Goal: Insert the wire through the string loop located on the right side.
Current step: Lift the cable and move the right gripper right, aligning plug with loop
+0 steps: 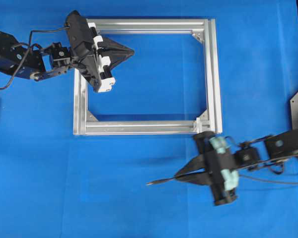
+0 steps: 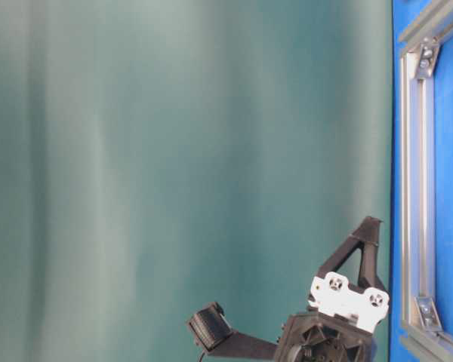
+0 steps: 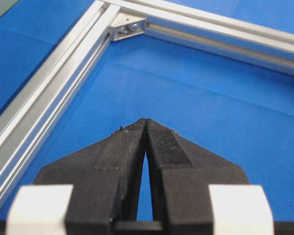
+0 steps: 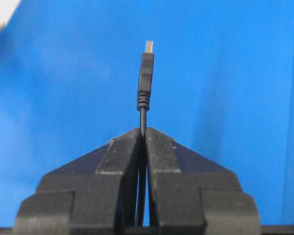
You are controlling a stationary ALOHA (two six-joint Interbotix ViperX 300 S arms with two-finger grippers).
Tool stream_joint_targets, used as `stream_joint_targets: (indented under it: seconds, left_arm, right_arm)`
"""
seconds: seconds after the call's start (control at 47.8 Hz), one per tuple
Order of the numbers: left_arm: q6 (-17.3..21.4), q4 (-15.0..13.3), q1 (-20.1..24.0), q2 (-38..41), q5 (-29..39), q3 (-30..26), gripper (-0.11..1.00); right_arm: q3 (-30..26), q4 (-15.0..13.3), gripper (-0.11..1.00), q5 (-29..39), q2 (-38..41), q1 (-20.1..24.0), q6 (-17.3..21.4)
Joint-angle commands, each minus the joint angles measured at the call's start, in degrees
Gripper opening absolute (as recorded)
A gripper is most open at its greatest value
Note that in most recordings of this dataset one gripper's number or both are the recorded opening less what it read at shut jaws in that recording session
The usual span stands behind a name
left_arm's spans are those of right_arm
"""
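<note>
A blue cloth [image 1: 139, 198] covered the whole work surface, and on it lay a rectangular aluminium frame [image 1: 214, 74], flat, with silver corner brackets [image 3: 128, 27] in its inner corners. In the overhead view the left arm reached in from the left edge, its left gripper [image 1: 131, 50] held over the frame's upper left part, tips pointing toward the open middle of the frame. The left wrist view showed that gripper's two black fingers [image 3: 125, 147] pressed together at the tips with nothing between them, above blue cloth inside the frame. The right arm came in from the right edge, and the right gripper [image 1: 179, 175] sat below the frame's lower right corner, outside the frame, pointing left. Its fingers [image 4: 161, 152] were clamped on the wire [image 4: 142, 122], which ran up between the pads and stuck out ahead of them, ending in a thicker dark plug tip [image 4: 146, 78] with a small metal end. From overhead the plug tip showed as a dark blurred sliver left of the right gripper, over bare cloth and well apart from the frame. Near the frame's lower right corner a small whitish bit [image 1: 196, 121] stood at the inner edge; whether it was the string loop could not be told.
</note>
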Motion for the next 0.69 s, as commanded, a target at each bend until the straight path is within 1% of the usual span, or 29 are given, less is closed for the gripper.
stream_joint_targets:
  seconds: [0.0, 0.126, 0.251, 0.398, 0.544, 0.67]
  left_arm:
    - [0.00, 0.09, -0.35, -1.67, -0.26, -0.62, 0.00]
    - [0.00, 0.09, -0.53, -1.67, -0.35, -0.70, 0.00]
    - [0.09, 0.18, -0.62, -1.67, -0.53, -0.70, 0.00]
    - [0.09, 0.18, -0.62, -1.67, -0.62, -0.79, 0.00]
    - [0.09, 0.09, -0.62, -1.58, -0.62, -0.79, 0.00]
    - [0.09, 0.09, -0.62, -1.67, -0.62, -0.79, 0.00]
  right_arm:
    - [3.34, 1.14, -0.04, -0.44, -4.66, 0.79, 0.09]
    - [9.76, 2.11, -0.04, -0.26, -10.46, 1.32, 0.09]
    - [15.91, 2.11, -0.04, 0.53, -17.31, 1.85, 0.09]
    - [20.92, 2.11, -0.04, 4.66, -26.37, 1.85, 0.09]
    - [23.29, 2.11, -0.04, 9.32, -32.78, 1.58, -0.09]
    - [23.82, 2.02, -0.04, 10.72, -34.80, 0.62, -0.26]
